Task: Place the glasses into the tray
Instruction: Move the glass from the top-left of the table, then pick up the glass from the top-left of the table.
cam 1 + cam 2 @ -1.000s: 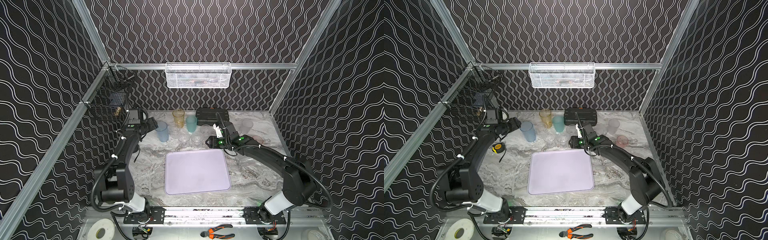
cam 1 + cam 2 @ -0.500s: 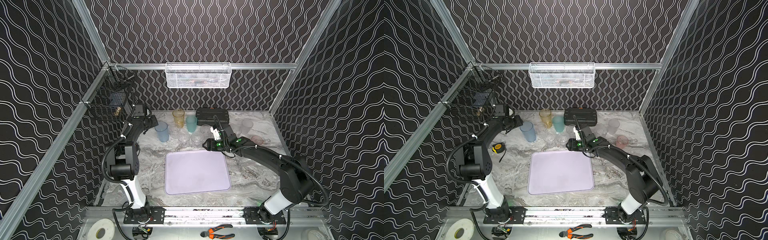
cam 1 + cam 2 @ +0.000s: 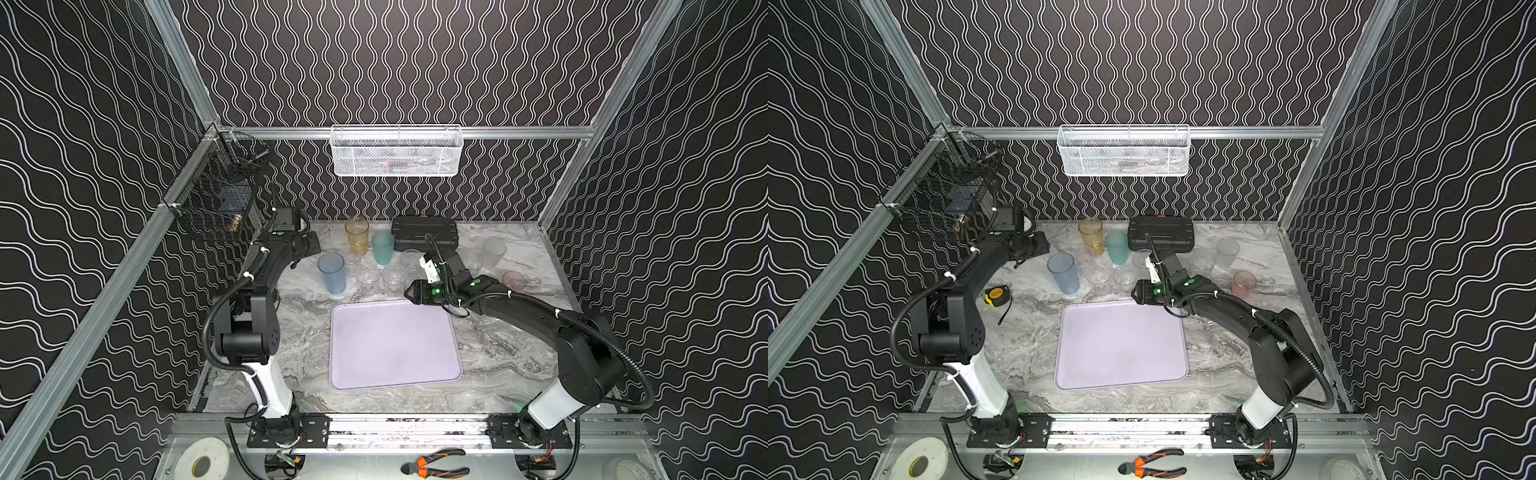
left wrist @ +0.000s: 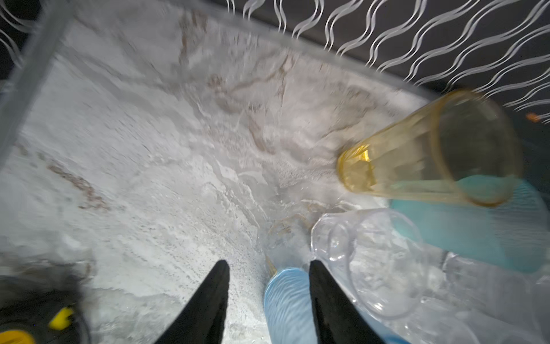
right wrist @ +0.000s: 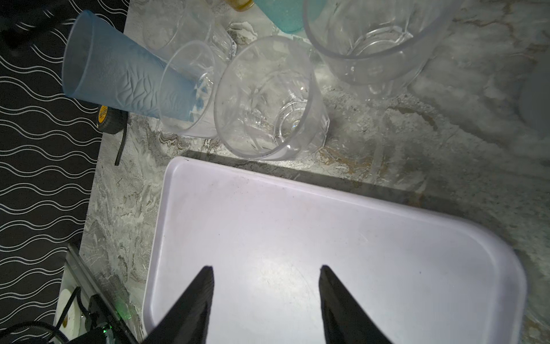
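Behind the tray (image 3: 395,345), every one of the glasses (image 3: 394,276) stands on the table (image 3: 498,345); none is in, so the whole job remains. Right gripper (image 5: 265,268) hangs over the tray, fingers spread, empty; left gripper (image 4: 269,263) has its fingers spread with the blue glass (image 3: 331,272) beside them, unpinched

Both top views look steeply down from high in front over the whole table (image 3: 498,365), while the wrist cameras sit close behind the left gripper (image 4: 269,262) and right gripper (image 5: 266,266), both facing down and sharing the blue glass (image 5: 119,74).
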Action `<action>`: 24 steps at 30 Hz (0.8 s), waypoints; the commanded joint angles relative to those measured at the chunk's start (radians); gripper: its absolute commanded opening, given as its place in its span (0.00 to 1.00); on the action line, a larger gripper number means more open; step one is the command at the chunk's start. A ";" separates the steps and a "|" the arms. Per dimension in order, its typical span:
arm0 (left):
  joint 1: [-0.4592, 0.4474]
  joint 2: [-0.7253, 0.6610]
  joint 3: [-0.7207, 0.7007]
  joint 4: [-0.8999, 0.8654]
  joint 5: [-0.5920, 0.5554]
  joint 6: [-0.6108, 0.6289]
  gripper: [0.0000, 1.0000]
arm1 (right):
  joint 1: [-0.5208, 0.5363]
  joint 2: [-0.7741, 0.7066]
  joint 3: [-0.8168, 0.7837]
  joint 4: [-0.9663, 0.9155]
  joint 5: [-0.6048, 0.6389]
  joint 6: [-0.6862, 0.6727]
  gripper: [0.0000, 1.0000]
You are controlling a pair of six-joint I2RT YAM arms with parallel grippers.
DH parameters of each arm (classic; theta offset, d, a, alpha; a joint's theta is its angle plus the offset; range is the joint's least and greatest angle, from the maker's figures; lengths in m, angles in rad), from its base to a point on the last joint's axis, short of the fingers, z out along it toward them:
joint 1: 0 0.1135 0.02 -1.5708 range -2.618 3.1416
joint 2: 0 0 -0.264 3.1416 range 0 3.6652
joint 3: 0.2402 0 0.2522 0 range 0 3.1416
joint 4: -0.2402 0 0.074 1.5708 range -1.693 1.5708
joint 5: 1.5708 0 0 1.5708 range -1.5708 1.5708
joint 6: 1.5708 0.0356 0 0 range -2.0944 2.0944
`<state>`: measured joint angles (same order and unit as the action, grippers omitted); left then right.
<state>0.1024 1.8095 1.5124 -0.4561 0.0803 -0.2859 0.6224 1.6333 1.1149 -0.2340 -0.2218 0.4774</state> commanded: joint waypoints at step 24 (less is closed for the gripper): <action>-0.089 -0.060 -0.175 -0.033 -0.022 0.053 0.39 | 0.033 0.051 0.019 0.002 -0.001 -0.025 0.58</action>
<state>0.0120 1.7466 1.3437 -0.4931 0.0959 -0.2592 0.6533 1.6752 1.1305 -0.2340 -0.2249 0.4591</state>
